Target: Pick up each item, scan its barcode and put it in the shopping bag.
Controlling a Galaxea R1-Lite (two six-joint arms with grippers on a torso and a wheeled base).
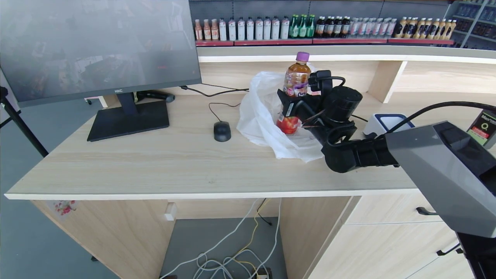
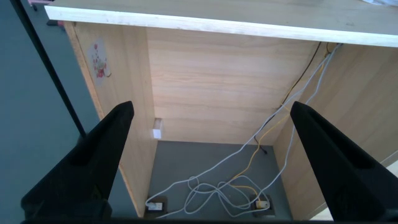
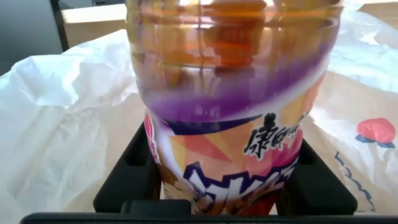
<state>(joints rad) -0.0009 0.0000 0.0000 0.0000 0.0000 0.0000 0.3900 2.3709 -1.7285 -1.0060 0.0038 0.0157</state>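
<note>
While the right end effector (image 1: 291, 113) is clamped on the lower body of the tea bottle (image 1: 297, 78), I hold that bottle upright at the mouth of the white shopping bag (image 1: 259, 112), which lies slumped on the worktop (image 1: 155, 162). The right wrist view shows the two black fingers (image 3: 132, 167) pressing the printed label from both sides, with bag film spread behind and below. I cannot tell whether the bottle's base already rests on anything.

I judge the bottle to be full and so fairly heavy for its size. Its plastic wall is stiff enough to squeeze firmly, but the label is smooth and could slip. Gripped this low, it is top-heavy, and a hold nearer the middle of the label would be steadier. The bag is thin, soft film that gives no support and may fold over the opening.

The scanner (image 1: 387, 123) sits on the worktop to the right of the bag. My left end effector (image 2: 211, 109) is held in front of the worktop edge, its fingers wide apart and holding nothing.
</note>
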